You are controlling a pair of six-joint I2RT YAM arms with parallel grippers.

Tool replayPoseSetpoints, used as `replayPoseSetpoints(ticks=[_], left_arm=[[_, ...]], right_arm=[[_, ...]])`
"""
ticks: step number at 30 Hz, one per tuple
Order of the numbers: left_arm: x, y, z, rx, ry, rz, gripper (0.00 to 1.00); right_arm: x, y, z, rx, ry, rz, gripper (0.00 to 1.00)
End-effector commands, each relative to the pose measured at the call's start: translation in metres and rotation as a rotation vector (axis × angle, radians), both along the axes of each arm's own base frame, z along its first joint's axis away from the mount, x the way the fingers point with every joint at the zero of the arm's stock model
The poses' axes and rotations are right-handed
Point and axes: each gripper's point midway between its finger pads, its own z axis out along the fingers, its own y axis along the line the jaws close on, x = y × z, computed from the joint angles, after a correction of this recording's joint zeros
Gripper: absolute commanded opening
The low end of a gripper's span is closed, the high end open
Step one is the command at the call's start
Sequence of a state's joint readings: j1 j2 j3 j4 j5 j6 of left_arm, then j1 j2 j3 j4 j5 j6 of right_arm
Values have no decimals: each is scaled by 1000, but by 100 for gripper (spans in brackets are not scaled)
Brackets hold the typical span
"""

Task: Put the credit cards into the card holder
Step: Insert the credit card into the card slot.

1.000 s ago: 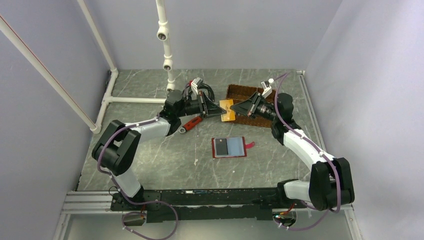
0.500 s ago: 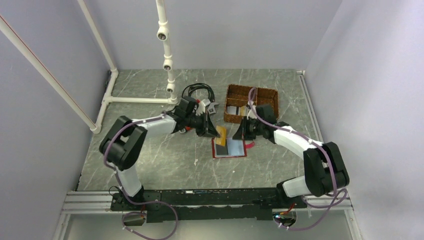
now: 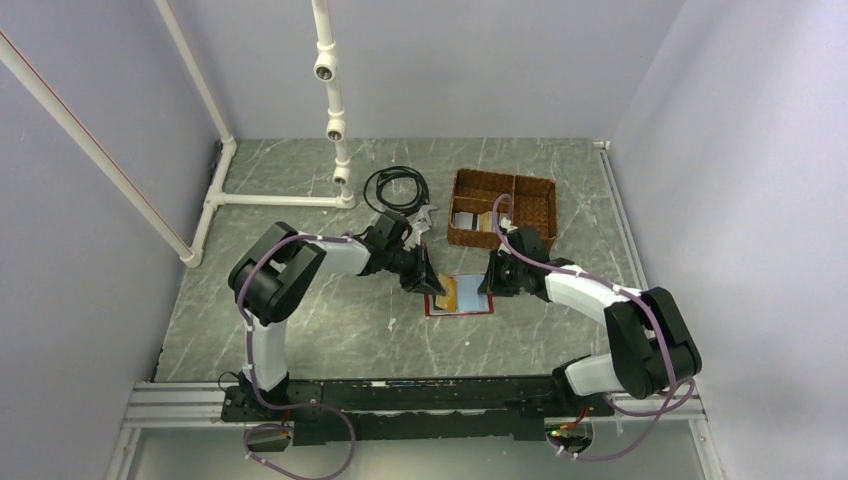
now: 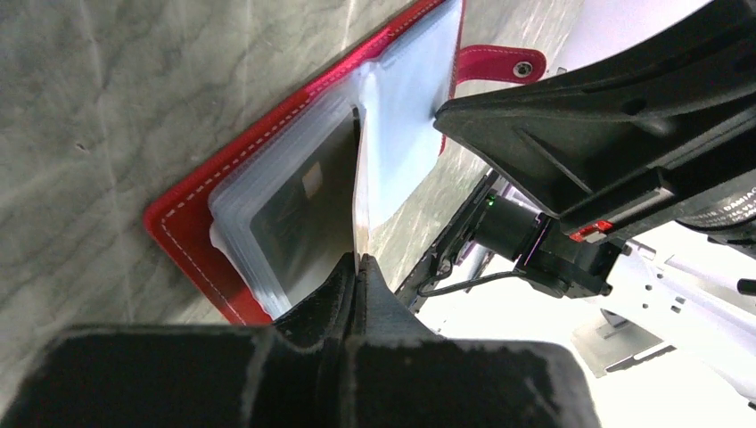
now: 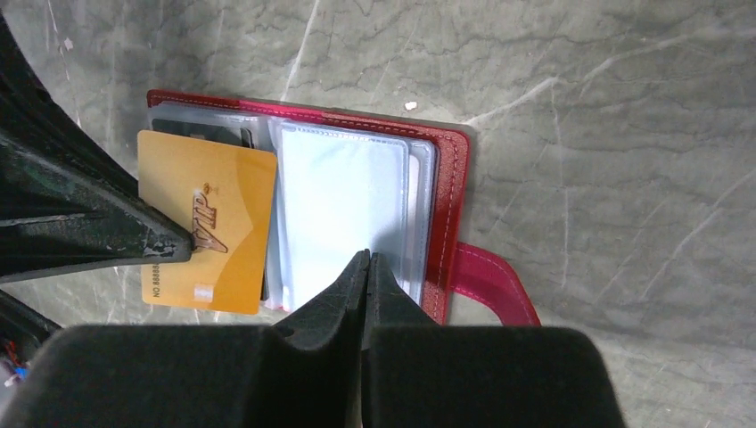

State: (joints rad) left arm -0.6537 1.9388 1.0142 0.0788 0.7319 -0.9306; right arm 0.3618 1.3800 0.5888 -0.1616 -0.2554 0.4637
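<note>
Left gripper (image 4: 357,267), clamped shut on a tan credit card (image 5: 205,223), hovers over the open card holder (image 5: 450,169) lying flat on the bench (image 5: 606,107). The right gripper (image 5: 365,263), closed and empty, appears to pin a clear sleeve. Best practice: line the card's edge up with a slot mouth, then slide it in low and straight.
</note>
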Motion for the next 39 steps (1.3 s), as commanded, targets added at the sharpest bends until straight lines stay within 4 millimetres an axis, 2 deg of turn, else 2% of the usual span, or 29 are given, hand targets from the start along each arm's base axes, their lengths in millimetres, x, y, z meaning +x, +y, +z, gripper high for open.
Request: replayPoseSetpoints(ticks=[1, 17, 21, 39], left_arm=[[1, -1, -11, 17, 22, 18, 0], [2, -13, -9, -81, -7, -22, 0], [2, -17, -3, -120, -28, -43, 0], [-7, -13, 11, -145, -81, -77, 0]], right_arm=[[3, -11, -5, -47, -27, -46, 0], [2, -8, -11, -34, 0, -45, 0], [2, -7, -14, -36, 12, -45, 0], [2, -9, -18, -48, 26, -54, 0]])
